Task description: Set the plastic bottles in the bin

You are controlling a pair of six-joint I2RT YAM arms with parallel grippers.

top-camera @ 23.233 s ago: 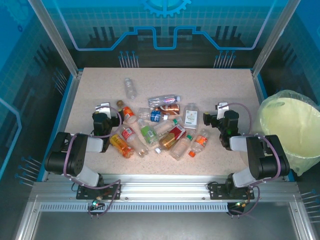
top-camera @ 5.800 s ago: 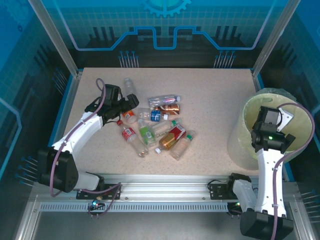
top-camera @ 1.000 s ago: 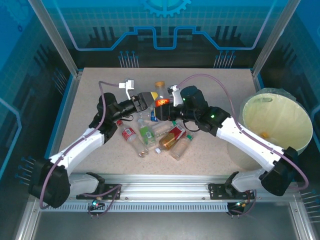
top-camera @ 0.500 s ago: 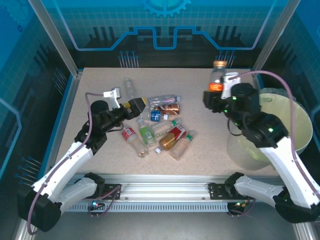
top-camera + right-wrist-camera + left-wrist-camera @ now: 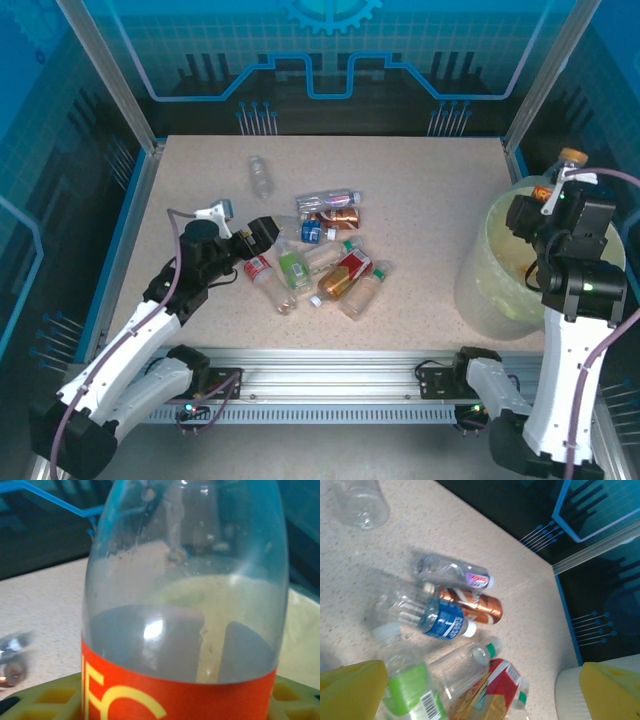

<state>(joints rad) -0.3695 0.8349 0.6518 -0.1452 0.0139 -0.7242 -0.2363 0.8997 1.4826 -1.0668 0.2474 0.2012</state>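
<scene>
Right gripper clamps 1 orange-labelled bottle above the bin: likely light, thin-walled, slick, best held at its label; left gripper, well apart from the bin, gapes empty

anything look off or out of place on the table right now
Nothing spilled. One clear bottle lies alone, apart from the heap of plastic bottles at mid-table; a pink-labelled one there looks crushed. The right gripper holds an orange-labelled bottle above the bin.

Yellow "FC" on orange-labelled bottle, barcode on green-labelled bottle
</scene>
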